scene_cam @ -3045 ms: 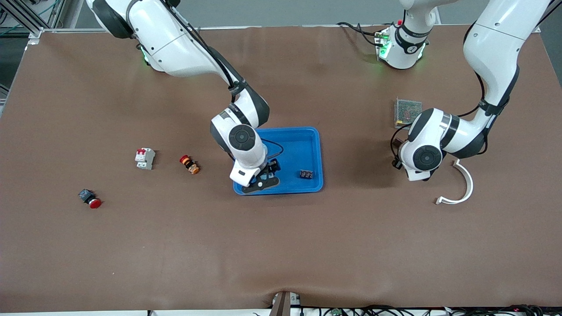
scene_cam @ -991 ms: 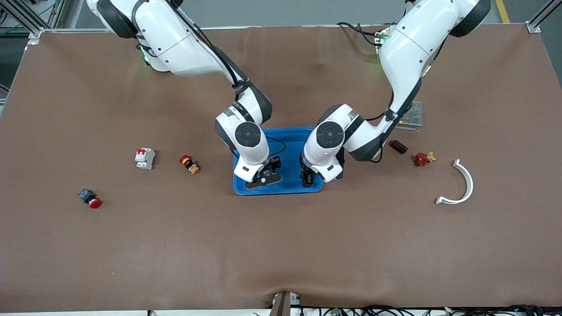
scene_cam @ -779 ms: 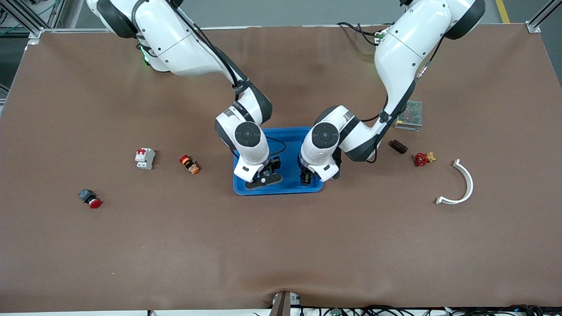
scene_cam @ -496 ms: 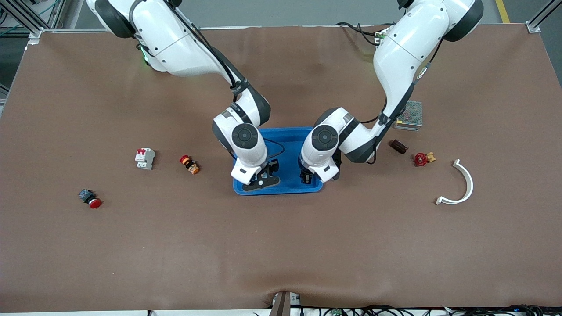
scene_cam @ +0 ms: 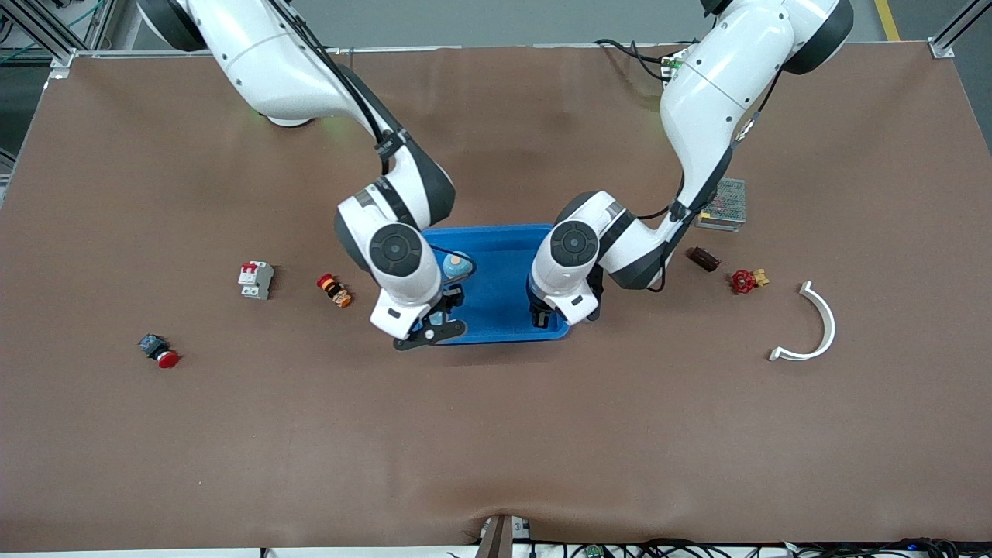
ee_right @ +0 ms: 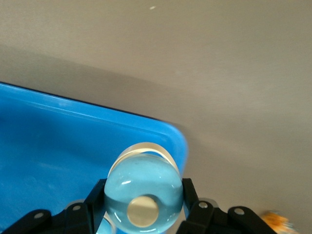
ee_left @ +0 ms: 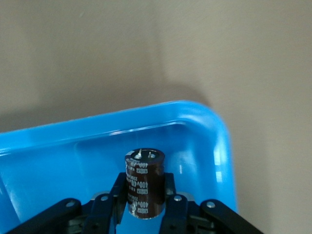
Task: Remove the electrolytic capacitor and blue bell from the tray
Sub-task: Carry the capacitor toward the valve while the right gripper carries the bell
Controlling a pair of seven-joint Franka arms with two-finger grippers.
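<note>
The blue tray [scene_cam: 508, 260] lies mid-table. My right gripper [scene_cam: 428, 325] hangs over the tray's camera-side corner toward the right arm's end. It is shut on the bell [ee_right: 143, 190], a shiny pale dome with a round knob, and its black fingers [ee_right: 99, 195] press the dome's sides. My left gripper [scene_cam: 542, 316] is down in the tray's camera-side corner toward the left arm's end. There it is shut on the capacitor [ee_left: 144, 180], a dark brown cylinder with white print, with a finger on each side. In the front view the hand hides the capacitor.
Toward the right arm's end lie a white breaker [scene_cam: 255, 280], an orange-red button [scene_cam: 334, 290] and a red pushbutton [scene_cam: 159, 350]. Toward the left arm's end lie a brown cylinder [scene_cam: 704, 258], a red valve [scene_cam: 746, 280], a white curved piece [scene_cam: 814, 329] and a mesh box [scene_cam: 723, 203].
The left arm swung in from its end of the table and came down onto the capacitor in the tray. The right gripper has shifted with the bell toward the right arm's end, over the tray's corner.
</note>
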